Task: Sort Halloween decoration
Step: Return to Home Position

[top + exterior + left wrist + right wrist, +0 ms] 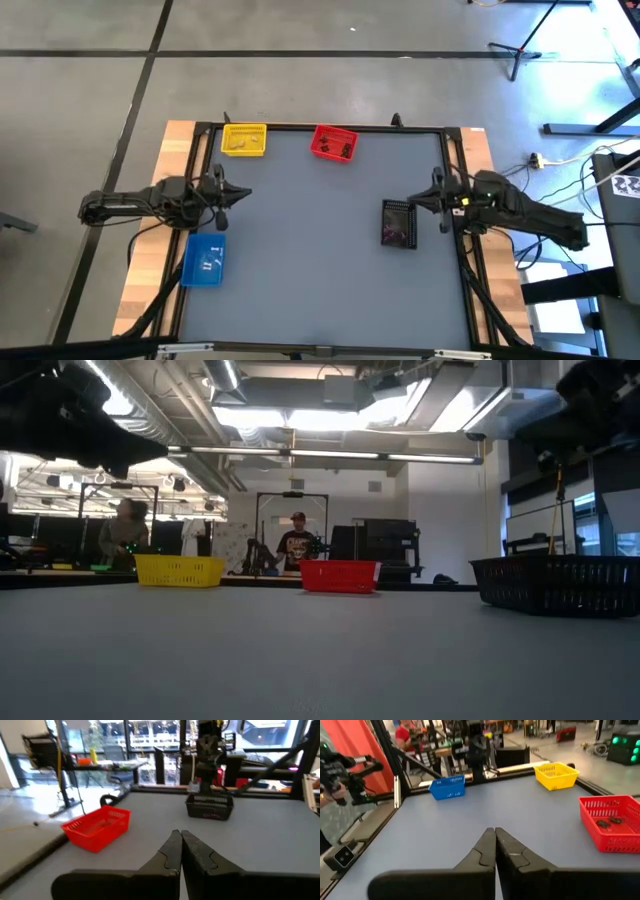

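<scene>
Trinkets (pixel 210 263) are lying in bins: white in the blue bin (pixel 203 280) at the table's left edge, purple in the black bin (pixel 399 203) near the right edge, tan in the yellow bin (pixel 244 127) and dark in the red bin (pixel 607 842) along the far edge. The left gripper (pixel 179 834), just beyond blue, and the right gripper (pixel 494 830), beside black, are hovering pinched closed, empty.

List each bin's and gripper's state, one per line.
Yellow rectangular mesh bin: holds pale trinkets.
Red rectangular mesh bin: holds dark trinkets.
Blue rectangular mesh bin: holds white trinkets.
Black rectangular mesh bin: holds purple trinkets.
Left gripper: jaws shut, empty.
Right gripper: jaws shut, empty.
</scene>
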You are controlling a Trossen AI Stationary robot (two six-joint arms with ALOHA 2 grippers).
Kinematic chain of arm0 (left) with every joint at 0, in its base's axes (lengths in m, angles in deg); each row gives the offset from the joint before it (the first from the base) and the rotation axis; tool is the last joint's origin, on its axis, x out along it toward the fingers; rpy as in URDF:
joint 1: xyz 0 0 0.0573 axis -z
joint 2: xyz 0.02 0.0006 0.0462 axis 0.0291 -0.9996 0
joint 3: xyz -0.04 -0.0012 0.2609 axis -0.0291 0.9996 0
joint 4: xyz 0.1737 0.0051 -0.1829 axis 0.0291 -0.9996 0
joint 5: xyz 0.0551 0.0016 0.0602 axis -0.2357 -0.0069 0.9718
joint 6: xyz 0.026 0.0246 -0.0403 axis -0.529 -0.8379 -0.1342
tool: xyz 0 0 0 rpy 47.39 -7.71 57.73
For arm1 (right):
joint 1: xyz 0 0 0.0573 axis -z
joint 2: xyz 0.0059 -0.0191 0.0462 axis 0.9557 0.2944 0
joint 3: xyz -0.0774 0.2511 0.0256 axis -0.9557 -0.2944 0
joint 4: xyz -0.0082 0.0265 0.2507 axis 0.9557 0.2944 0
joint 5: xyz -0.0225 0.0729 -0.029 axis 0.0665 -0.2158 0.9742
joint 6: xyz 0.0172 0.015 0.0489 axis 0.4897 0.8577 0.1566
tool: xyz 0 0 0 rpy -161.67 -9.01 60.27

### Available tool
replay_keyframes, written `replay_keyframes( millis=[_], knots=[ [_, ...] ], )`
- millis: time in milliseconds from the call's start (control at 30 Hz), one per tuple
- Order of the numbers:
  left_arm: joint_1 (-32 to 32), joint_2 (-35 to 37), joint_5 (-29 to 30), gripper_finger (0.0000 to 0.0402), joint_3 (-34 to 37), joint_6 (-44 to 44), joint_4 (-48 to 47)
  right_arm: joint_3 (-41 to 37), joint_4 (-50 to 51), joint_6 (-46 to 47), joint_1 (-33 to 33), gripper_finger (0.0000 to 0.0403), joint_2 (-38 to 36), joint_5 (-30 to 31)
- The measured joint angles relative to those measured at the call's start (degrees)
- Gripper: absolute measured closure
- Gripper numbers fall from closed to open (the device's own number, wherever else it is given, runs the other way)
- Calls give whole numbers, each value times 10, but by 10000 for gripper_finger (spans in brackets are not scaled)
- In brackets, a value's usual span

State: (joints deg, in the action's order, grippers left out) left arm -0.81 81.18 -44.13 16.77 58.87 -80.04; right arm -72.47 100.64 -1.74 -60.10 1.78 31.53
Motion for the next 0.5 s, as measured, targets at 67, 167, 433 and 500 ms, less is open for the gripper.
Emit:
replay_keyframes(
  millis=[67, 167, 433, 500],
  knots=[
    [0, 0, -6, 401, 7, 10, -2, -18, 1, 4, 0, 403, -36, 0],
    [0, 0, -13, 401, 11, 16, 3, -41, -2, 15, 0, 403, -73, 0],
    [0, 0, -19, 401, 11, 14, 7, -91, -15, 33, 0, 403, -72, 1],
    [0, 0, -19, 401, 11, 14, 7, -107, -64, 32, 0, 403, -73, 0]
  ],
)
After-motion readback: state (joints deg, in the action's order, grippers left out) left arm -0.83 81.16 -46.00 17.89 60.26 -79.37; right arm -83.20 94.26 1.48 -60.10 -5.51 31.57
